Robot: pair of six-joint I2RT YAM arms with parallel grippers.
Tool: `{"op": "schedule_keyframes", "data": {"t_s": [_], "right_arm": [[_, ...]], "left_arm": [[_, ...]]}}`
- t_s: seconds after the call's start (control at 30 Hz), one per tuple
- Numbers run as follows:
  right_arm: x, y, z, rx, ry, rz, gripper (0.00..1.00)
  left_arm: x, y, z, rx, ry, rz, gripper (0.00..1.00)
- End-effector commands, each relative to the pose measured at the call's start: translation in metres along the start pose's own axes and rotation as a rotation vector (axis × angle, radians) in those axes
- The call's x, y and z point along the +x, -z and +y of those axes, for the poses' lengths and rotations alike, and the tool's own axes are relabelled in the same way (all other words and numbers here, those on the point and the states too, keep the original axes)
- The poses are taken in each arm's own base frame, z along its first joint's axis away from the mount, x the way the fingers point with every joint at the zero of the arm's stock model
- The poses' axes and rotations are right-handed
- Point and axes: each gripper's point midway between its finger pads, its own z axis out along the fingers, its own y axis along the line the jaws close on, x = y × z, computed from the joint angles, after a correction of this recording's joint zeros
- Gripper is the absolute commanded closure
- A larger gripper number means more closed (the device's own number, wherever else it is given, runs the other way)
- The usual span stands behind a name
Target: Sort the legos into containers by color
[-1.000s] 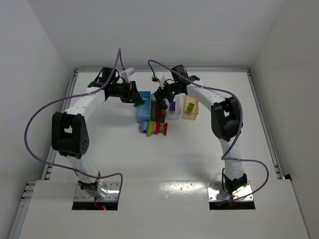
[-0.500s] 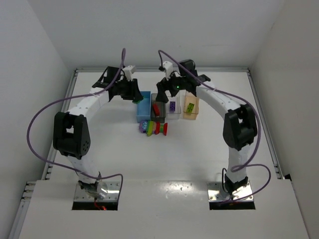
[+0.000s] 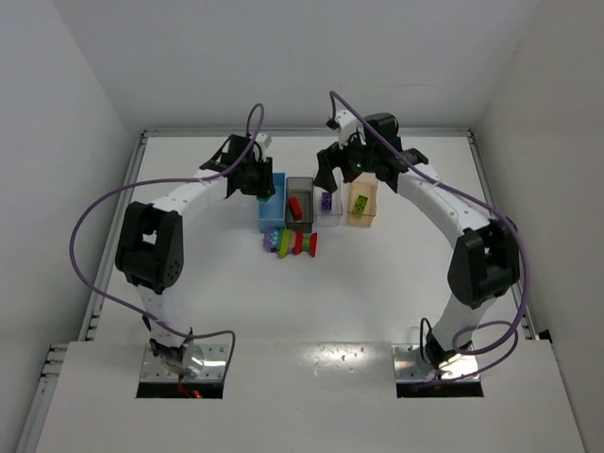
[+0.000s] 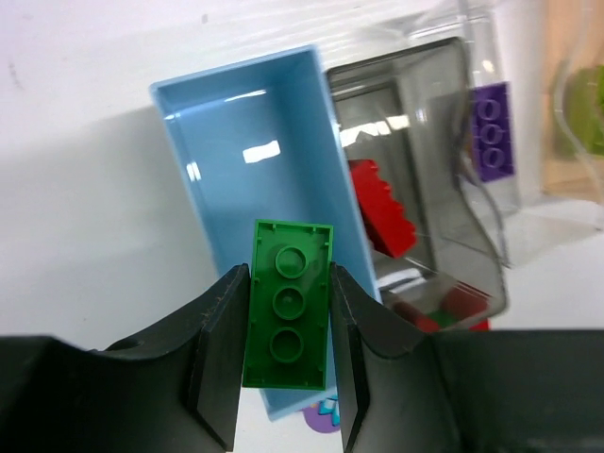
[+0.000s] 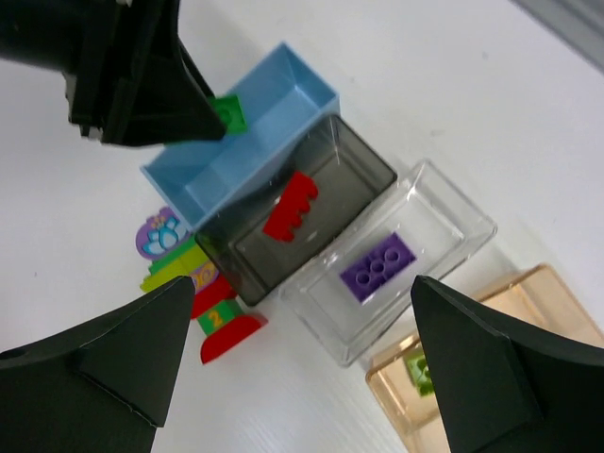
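My left gripper (image 4: 288, 349) is shut on a green lego (image 4: 288, 302) and holds it above the near end of the blue bin (image 4: 255, 170); it shows from above too (image 3: 262, 184). My right gripper (image 5: 293, 359) is wide open and empty, high over the bins (image 3: 338, 179). The dark grey bin (image 5: 363, 170) holds a red lego (image 5: 291, 205). The clear bin (image 5: 453, 222) holds a purple lego (image 5: 378, 268). The pale orange bin (image 5: 528, 293) holds a lime lego (image 5: 420, 370).
A multicoloured stack of legos (image 3: 293, 243) lies on the white table just in front of the blue bin (image 3: 272, 209) and the grey bin (image 3: 300, 189). The four bins stand side by side in a row. White walls enclose the table.
My right gripper has risen and drawn back to the right from the grey bin, where the red lego now lies. My left gripper has come down over the blue bin with the green lego.
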Motion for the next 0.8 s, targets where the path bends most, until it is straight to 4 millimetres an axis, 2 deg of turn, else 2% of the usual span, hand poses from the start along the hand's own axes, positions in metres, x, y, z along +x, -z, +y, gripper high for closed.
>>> {"op": "schedule_keyframes", "data": {"t_s": [0.0,0.03,0.13,0.2,0.33,0.4,0.5,0.53,0.57,0.6,0.63,0.67,0.7,0.73,0.77], "right_arm": [[-0.006,0.013,0.001,0.010,-0.012,-0.020,0.02],[-0.001,0.013,-0.001,0.008,-0.021,-0.014,0.02],[0.003,0.015,0.002,-0.002,-0.024,-0.009,0.02],[0.007,0.016,0.000,-0.005,-0.023,-0.003,0.02],[0.010,0.018,0.001,-0.006,-0.027,0.005,0.02],[0.011,0.020,0.002,-0.006,-0.027,0.005,0.02],[0.010,0.023,0.006,-0.024,-0.011,0.000,0.02],[0.014,0.031,0.005,-0.017,0.005,0.004,0.02],[0.017,0.034,0.013,-0.055,0.016,0.010,0.02],[0.020,0.038,0.018,-0.074,0.029,0.015,0.02],[0.031,0.042,0.020,-0.091,0.023,0.042,0.02],[0.030,0.049,0.027,-0.119,0.063,0.035,0.02],[0.034,0.053,0.031,-0.133,0.074,0.043,0.02],[0.046,0.056,0.036,-0.152,0.070,0.072,0.02],[0.050,0.061,0.036,-0.160,0.095,0.076,0.02]], "left_arm": [[-0.027,0.000,0.000,-0.068,-0.006,-0.083,0.72],[-0.023,-0.004,-0.001,-0.077,-0.011,-0.075,0.69],[-0.030,-0.005,-0.004,-0.066,-0.012,-0.084,0.55],[-0.025,-0.009,-0.010,-0.042,-0.018,-0.069,0.46],[-0.028,-0.009,-0.022,-0.023,-0.052,-0.081,0.42],[-0.034,-0.002,-0.028,-0.021,-0.070,-0.103,0.41],[-0.044,0.016,-0.036,0.013,-0.104,-0.149,0.42],[-0.051,0.037,-0.042,0.038,-0.158,-0.190,0.42],[-0.052,0.048,-0.052,0.075,-0.209,-0.211,0.42],[-0.046,0.060,-0.068,0.173,-0.265,-0.209,0.42],[-0.033,0.068,-0.073,0.222,-0.315,-0.194,0.42],[-0.029,0.089,-0.084,0.280,-0.431,-0.215,0.42],[-0.014,0.099,-0.099,0.372,-0.492,-0.187,0.41],[-0.009,0.105,-0.099,0.386,-0.535,-0.175,0.40],[0.007,0.106,-0.099,0.406,-0.628,-0.146,0.40]]}}
